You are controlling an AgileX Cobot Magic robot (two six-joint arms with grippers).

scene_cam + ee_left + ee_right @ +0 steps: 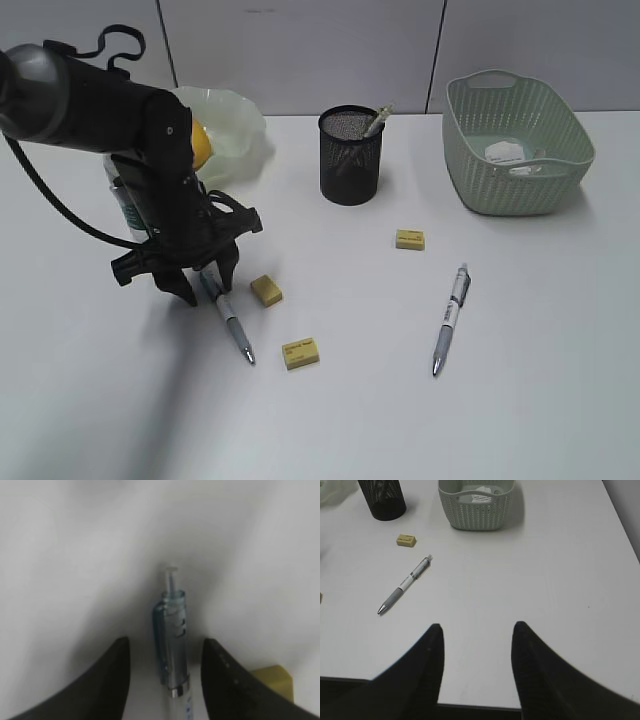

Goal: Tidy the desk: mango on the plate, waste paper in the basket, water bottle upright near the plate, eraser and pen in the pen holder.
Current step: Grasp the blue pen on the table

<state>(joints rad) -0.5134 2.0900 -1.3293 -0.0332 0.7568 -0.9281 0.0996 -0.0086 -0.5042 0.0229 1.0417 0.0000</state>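
Observation:
My left gripper (208, 287) is open, with its tips down at the white desk (400, 420) on either side of the upper end of a clear-blue pen (232, 326). The left wrist view shows this pen (172, 645) between the open jaws (166, 641), not clamped. The mango (201, 146) lies on the ruffled green plate (240, 120), partly hidden by the arm. The water bottle (124, 208) stands behind the arm, mostly hidden. Waste paper (507, 152) lies in the basket (517, 190). The black mesh pen holder (351, 160) holds one pen. My right gripper (478, 626) is open and empty over the desk's near edge.
Three yellow erasers lie loose: one (266, 290) just right of my left gripper, one (300, 352) nearer the front, one (410, 239) below the pen holder. A second pen (450, 320) lies at centre right and also shows in the right wrist view (405, 585).

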